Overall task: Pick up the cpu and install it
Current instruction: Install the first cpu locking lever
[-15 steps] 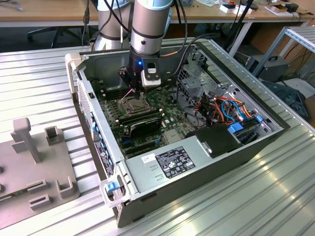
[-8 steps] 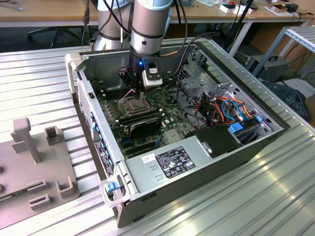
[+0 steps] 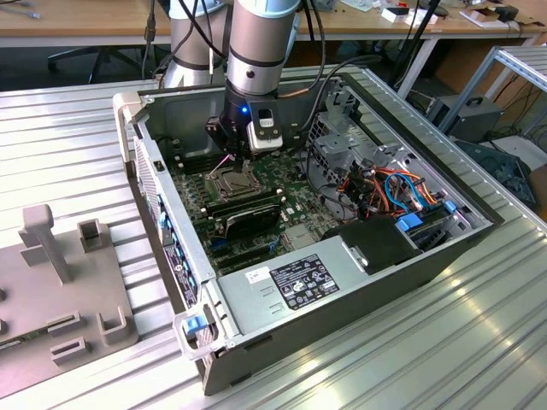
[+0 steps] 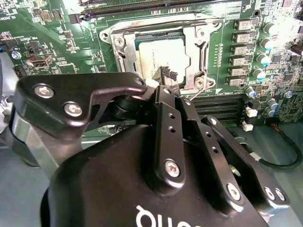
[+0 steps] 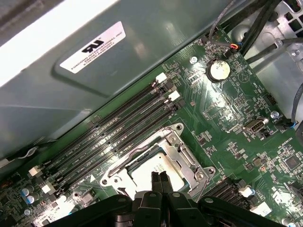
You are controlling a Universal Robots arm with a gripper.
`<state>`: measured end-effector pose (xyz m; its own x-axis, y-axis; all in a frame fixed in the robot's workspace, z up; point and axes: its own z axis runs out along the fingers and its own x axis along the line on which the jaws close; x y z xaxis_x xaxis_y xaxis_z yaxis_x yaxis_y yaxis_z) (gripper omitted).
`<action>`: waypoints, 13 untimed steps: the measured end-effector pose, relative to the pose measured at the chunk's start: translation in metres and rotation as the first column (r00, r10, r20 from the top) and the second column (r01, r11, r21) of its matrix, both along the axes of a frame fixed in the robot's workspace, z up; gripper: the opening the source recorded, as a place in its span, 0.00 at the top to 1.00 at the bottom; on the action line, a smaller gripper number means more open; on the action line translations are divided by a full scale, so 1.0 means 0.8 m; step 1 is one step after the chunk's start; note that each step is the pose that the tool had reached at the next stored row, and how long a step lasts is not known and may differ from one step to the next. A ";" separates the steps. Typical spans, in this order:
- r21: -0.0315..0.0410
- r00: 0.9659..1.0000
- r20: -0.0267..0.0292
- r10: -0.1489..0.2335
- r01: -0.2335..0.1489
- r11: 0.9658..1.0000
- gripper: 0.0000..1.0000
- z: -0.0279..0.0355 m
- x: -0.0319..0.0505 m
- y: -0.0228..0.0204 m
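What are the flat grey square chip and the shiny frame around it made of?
The flat silver-grey square chip looks metal-topped, with a dull matte finish: its glow is soft, not mirror-like. The silver hinged frame around it is probably bare steel: brighter, with glinting edges.

Even overhead light is cast on the open computer case [image 3: 359, 320], and pale streaks are reflected along the ribbed metal table [image 3: 479, 290]. A small blue lamp [image 3: 245, 109] is seen glowing on the arm. In both wrist views the cpu [image 4: 158, 52] [image 5: 150, 171] is washed pale by glare, bright patches are scattered over the motherboard [image 4: 57, 47] [image 5: 222, 109], and the black gripper [image 4: 168, 74] is rendered dark with dull highlights.
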<state>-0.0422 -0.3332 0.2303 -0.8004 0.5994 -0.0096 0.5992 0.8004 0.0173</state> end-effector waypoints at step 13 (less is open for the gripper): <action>0.000 0.997 0.000 0.080 -0.080 0.997 0.89 0.0000 0.000 0.0000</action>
